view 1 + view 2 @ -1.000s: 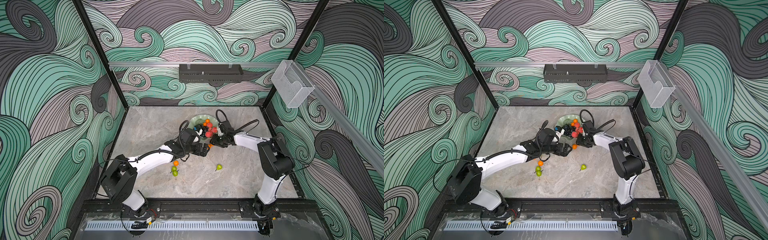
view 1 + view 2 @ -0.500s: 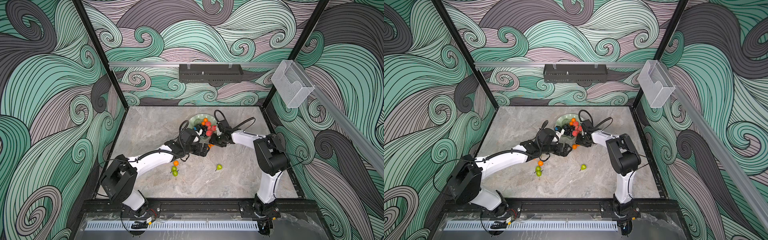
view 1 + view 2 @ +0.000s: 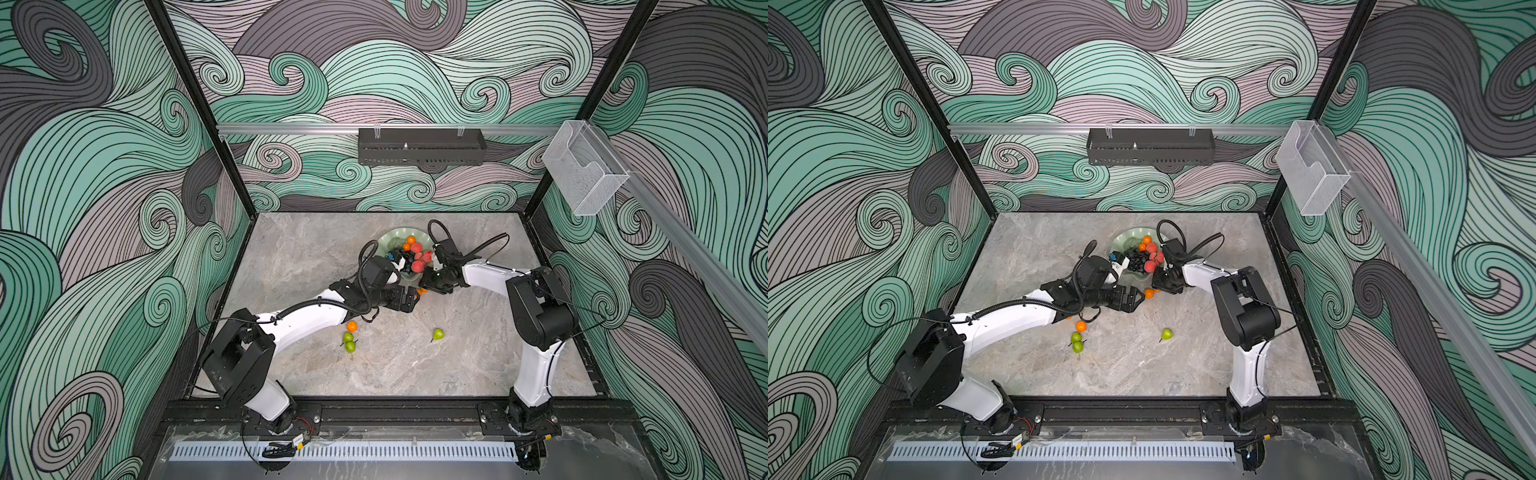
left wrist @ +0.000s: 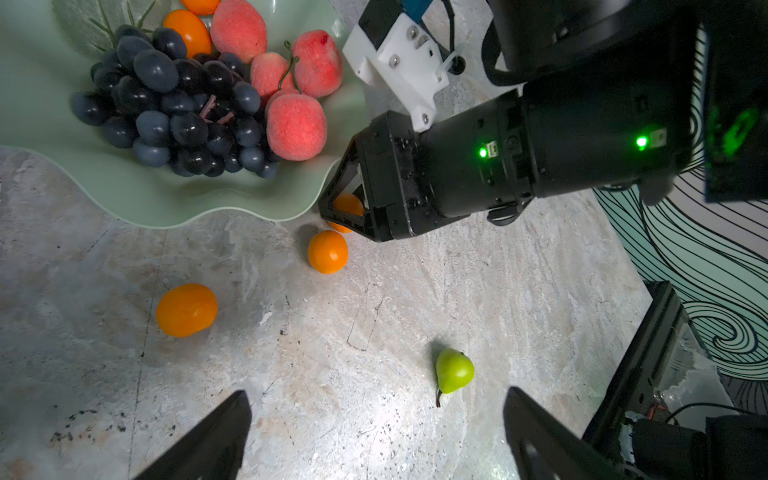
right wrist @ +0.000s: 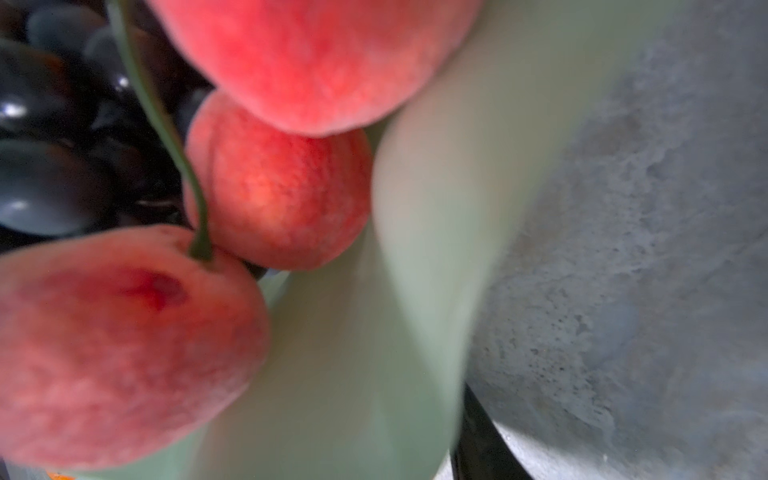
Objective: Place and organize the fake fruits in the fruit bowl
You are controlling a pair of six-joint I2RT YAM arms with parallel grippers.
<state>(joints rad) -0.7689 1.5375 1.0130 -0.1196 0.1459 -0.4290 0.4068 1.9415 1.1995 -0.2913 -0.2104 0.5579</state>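
Two oranges (image 4: 328,251) and three green pears (image 4: 454,370) are lying on the desk (image 4: 374,316) outside the fruit bowl (image 4: 174,199) of grapes (image 4: 174,108) and peaches (image 4: 296,126). I am hovering my left tool (image 4: 376,401), jaws wide apart, above the desk; my right tool (image 4: 338,208) is straddling a third orange (image 4: 348,203) at the rim, clamped or not I cannot tell. They are looking light, hard, slick: I am favouring a pinch across the widest part.

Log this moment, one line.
left gripper: jaws open, empty | right gripper: at fruit bowl rim, orange at jaws, grip unclear | table: oranges, pears loose
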